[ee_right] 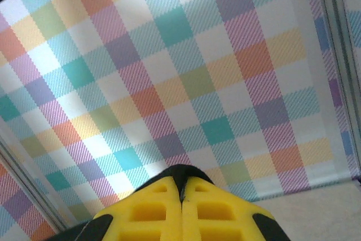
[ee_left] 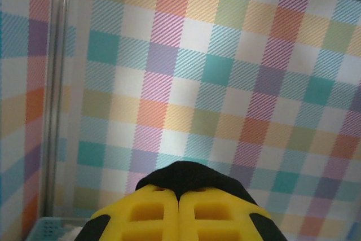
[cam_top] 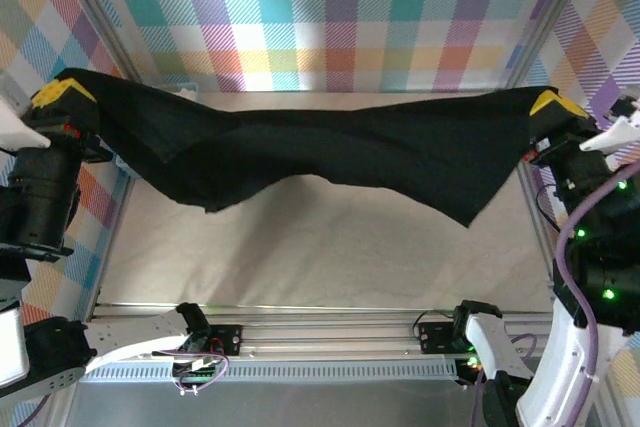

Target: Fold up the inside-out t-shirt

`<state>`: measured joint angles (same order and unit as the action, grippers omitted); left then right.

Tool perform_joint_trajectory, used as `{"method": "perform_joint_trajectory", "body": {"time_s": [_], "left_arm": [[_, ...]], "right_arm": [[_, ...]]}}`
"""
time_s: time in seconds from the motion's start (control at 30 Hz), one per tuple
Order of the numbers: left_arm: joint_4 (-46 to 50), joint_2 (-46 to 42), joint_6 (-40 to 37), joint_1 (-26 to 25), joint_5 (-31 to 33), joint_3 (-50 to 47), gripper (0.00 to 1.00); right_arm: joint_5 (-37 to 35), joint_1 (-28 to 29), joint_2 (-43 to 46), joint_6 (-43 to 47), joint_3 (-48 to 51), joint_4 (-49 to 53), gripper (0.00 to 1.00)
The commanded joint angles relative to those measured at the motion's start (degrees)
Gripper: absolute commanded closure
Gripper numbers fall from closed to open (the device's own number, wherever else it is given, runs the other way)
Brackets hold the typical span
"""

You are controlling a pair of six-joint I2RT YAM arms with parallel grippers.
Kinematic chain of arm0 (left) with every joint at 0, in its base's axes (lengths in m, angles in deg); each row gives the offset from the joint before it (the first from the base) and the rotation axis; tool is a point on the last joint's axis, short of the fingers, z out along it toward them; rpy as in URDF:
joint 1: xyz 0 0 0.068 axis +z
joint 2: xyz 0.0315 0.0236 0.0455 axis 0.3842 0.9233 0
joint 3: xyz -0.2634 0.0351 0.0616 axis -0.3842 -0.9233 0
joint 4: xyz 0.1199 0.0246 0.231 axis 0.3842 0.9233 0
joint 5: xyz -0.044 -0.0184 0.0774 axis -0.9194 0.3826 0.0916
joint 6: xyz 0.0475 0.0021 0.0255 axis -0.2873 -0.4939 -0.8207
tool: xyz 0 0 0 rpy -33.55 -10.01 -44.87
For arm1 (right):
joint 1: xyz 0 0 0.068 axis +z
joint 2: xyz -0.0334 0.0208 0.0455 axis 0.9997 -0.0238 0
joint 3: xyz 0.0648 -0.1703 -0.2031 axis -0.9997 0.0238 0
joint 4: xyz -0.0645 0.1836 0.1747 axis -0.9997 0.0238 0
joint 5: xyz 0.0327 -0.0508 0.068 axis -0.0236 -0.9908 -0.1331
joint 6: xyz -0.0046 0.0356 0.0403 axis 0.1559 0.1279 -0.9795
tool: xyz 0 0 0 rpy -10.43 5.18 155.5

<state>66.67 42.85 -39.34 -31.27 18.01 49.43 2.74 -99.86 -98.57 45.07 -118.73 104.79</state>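
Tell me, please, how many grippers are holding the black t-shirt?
2: the left gripper holds the t-shirt at its left end, the right gripper at its right end; it hangs stretched between them.

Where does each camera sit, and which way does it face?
Top external: above and behind, looking down at the table; the left gripper and right gripper show, holding the t-shirt stretched between them.
Left wrist: on that wrist, facing the checked wall; its shut yellow fingers show.
Right wrist: likewise, with its own fingers.
Shared: both wrist views face the wall.

Bare table (cam_top: pixel 300 257) beneath hanging t-shirt (cam_top: pixel 400 147)
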Motion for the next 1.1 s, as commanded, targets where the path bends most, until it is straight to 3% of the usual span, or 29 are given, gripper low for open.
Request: {"method": "perform_joint_trajectory", "body": {"time_s": [0.0,0.07,0.17,0.3,0.47,0.63,0.8,1.07], "left_arm": [[-0.18,7.60,-6.23,1.82,0.76,1.94,1.00],[4.38,11.99,-3.03,8.26,-4.07,6.60,1.00],[17.37,23.61,8.42,26.20,-21.17,17.93,1.00],[17.45,34.37,10.85,34.68,-29.93,25.74,1.00],[19.30,42.56,10.12,36.64,-32.76,41.60,1.00],[16.07,35.53,9.79,36.64,-33.73,36.97,1.00],[11.27,21.33,9.89,36.64,-35.25,25.24,1.00],[12.52,8.76,10.28,36.64,-40.10,25.49,1.00]], "right_arm": [[1.79,-0.28,-5.41,1.28,-0.09,4.21,0.99],[2.79,-0.25,-8.35,0.87,0.20,2.54,0.99],[4.13,-0.20,-13.35,0.20,0.60,-0.61,1.00],[3.50,0.21,-19.76,0.69,-0.94,-3.41,1.00],[4.23,0.63,-26.22,1.49,-7.17,-2.93,1.00],[5.02,1.15,-25.67,1.98,-10.88,-1.42,1.00],[5.36,1.21,-19.10,1.94,-11.22,0.76,1.00],[4.35,1.21,-8.52,1.86,-17.56,8.22,1.00]]}}
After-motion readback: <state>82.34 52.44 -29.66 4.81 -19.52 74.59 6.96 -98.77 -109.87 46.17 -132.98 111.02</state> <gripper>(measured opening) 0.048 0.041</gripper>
